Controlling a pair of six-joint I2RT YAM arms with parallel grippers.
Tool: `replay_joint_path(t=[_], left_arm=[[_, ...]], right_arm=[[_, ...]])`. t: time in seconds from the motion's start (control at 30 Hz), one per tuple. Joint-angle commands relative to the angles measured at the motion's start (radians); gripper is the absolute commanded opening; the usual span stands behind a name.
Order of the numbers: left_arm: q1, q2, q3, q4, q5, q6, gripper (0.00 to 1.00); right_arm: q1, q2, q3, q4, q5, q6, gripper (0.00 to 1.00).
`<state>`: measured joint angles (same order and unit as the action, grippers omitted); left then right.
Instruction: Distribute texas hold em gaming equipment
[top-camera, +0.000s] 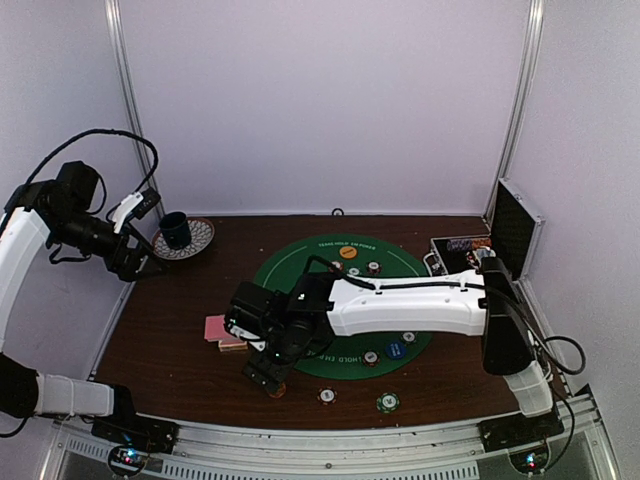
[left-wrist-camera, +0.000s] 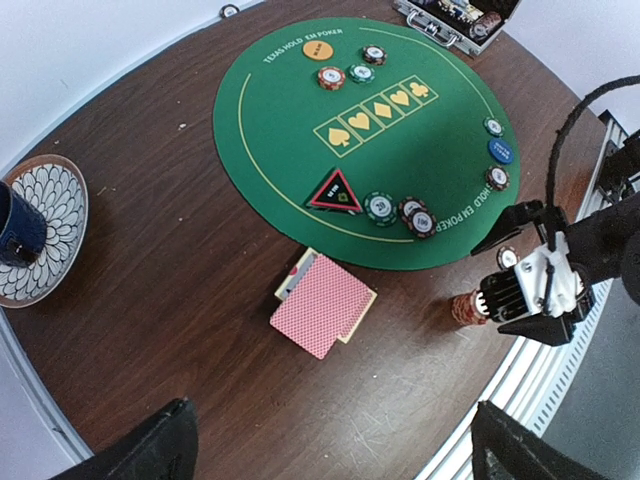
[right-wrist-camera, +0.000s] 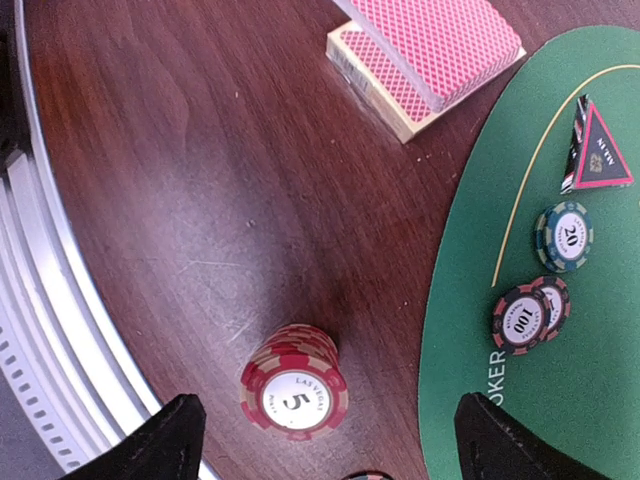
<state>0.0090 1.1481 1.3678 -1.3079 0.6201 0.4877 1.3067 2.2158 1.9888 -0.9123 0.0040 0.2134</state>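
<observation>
Our right tool (right-wrist-camera: 328, 440) released, fingers (right-wrist-camera: 180, 440) spread wide above the wooden surface (right-wrist-camera: 200, 150), we see the red chip stack (right-wrist-camera: 293, 392) standing between them, clear of both, pink-backed cards (right-wrist-camera: 430, 50) lying ahead of it, our left tool (left-wrist-camera: 330, 455) likewise released, high up at the far left

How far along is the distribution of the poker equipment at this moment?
Not done yet: chips, a red triangle and discs lie spread on the green mat. In hand: nothing gripped; the right gripper hangs open over a red chip stack on bare wood. Left: the card deck sits stacked beside the mat, and the chip case holds more chips. The left gripper is open and empty.
</observation>
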Motion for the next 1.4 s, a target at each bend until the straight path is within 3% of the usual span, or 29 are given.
replay_joint_path(t=[0.0,0.23,0.6,0.87,1.37], left_arm=[[-0.005,-0.017,0.027,0.027,0.025,-0.009,0.98],[-0.005,-0.012,0.024,0.026,0.03,-0.008,0.98],[-0.006,-0.008,0.033,0.027,0.024,-0.008,0.98],[-0.006,-0.011,0.033,0.026,0.02,-0.008,0.97],[-0.006,-0.013,0.031,0.027,0.014,-0.003,0.98]], right_arm=[[0.004,0.034,0.019,-0.014,-0.001,0.006,0.9],[0.017,0.074,0.032,-0.032,0.008,-0.009,0.79],[0.029,0.097,0.045,-0.042,0.017,-0.02,0.73],[0.029,0.099,0.041,-0.037,0.016,-0.02,0.63],[0.028,0.123,0.064,-0.053,-0.001,-0.032,0.57]])
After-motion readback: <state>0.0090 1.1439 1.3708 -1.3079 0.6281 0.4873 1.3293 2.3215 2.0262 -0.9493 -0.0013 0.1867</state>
